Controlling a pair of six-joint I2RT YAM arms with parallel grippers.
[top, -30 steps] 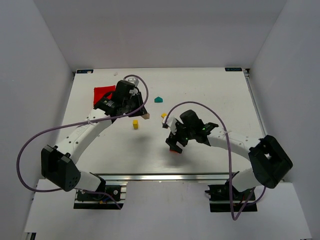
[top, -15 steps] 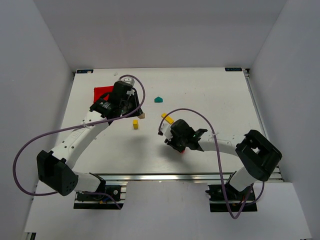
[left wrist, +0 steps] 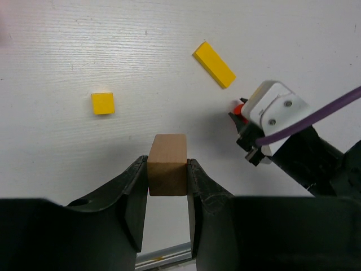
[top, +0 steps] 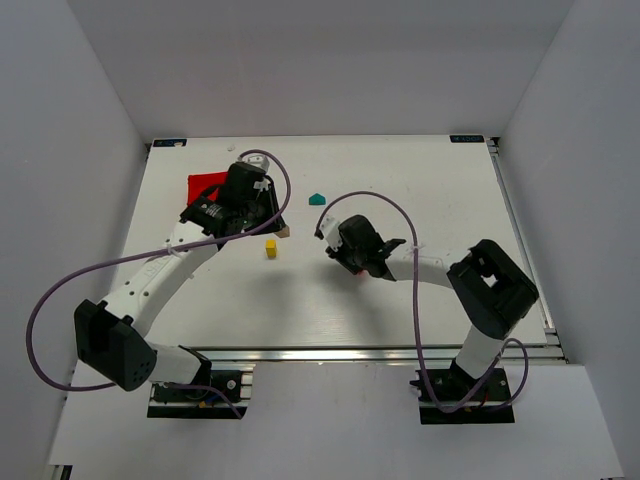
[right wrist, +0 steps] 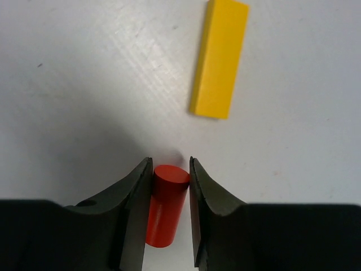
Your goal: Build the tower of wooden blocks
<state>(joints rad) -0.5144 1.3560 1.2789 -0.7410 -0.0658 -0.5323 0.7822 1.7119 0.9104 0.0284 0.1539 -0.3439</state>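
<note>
**Both end effectors loaded, no tower standing yet**

Start at your right end effector (right wrist: 169, 169). Its jaws are nearly closed and pinch a red cylinder (right wrist: 166, 203) by its sides, with the round end facing forward past the tips. Just ahead and slightly to the right, a yellow plank (right wrist: 220, 56) lies flat on the bench (right wrist: 73, 84), apart from the cylinder.

Your left end effector (left wrist: 167, 166) is closed about as far on a plain brown block (left wrist: 167, 164), one finger flat on each side. That block is well clear of the bench, but you cannot tell from these views whether the red cylinder is. Ahead of the left tips and to their left sits a yellow cube (left wrist: 103, 103). The same plank lies further ahead to the right.

Beyond the right end effector, well apart from everything else, is a teal block (top: 318, 198). A red bin (top: 207, 185) lies on the far left side of the left end effector, partly under that arm.

The wood block tower does not exist yet, and its pieces lie scattered singly. By my reading you are at the carrying step, so first choose a base spot. The plank looks the likeliest footing. Lower one piece onto it squarely, ease the jaws apart only once it sits flat, and keep the other arm out of the way.
</note>
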